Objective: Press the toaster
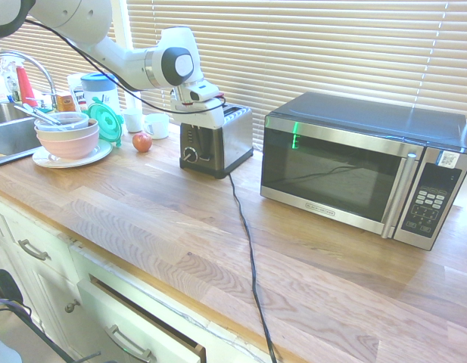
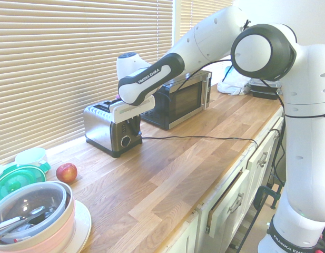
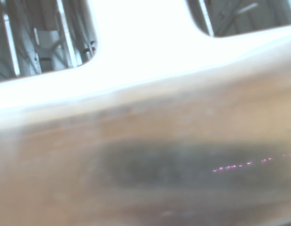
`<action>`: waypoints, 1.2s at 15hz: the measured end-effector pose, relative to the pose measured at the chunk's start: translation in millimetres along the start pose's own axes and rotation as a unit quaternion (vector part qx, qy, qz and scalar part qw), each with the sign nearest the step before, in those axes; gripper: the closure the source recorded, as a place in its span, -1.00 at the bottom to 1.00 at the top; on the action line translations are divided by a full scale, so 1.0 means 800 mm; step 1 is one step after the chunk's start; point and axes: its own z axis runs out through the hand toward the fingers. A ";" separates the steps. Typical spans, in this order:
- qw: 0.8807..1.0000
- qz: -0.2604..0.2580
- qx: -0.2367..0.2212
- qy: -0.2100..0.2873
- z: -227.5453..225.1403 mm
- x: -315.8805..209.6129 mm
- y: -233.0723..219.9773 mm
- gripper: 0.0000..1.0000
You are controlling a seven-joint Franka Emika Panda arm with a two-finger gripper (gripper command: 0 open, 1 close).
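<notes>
While the white robot arm reaches over the worktop, its gripper is at the control end of the two-slot toaster, near the lever side. The gripper is clenched; whether it touches the lever, I cannot tell. The toaster stands upright on the worktop, between the microwave and the red apple, close to the window blinds. On its end panel there is a round knob, and a black cord runs from it across the worktop. In the wrist view, two slots show at the edge of a bright top surface, and the steel side below is blurred. Beside the apple, on its other side from the toaster, a white plate carries stacked bowls, with metal utensils lying in the upper one. Near the bowls there are a green lid and a white mug.
</notes>
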 end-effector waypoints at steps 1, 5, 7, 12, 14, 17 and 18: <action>1.000 0.001 0.000 -0.002 0.000 0.000 0.000 1.00; 1.000 0.010 0.004 -0.001 -0.011 0.004 0.007 1.00; 0.999 0.027 0.024 0.013 -0.032 0.020 0.033 1.00; 0.997 0.037 0.056 0.043 -0.116 0.007 0.130 1.00; 0.997 0.025 0.056 0.047 -0.126 -0.026 0.147 1.00; 0.998 0.010 0.042 0.043 -0.115 -0.071 0.159 1.00; 0.998 0.010 0.039 0.042 -0.110 -0.078 0.162 1.00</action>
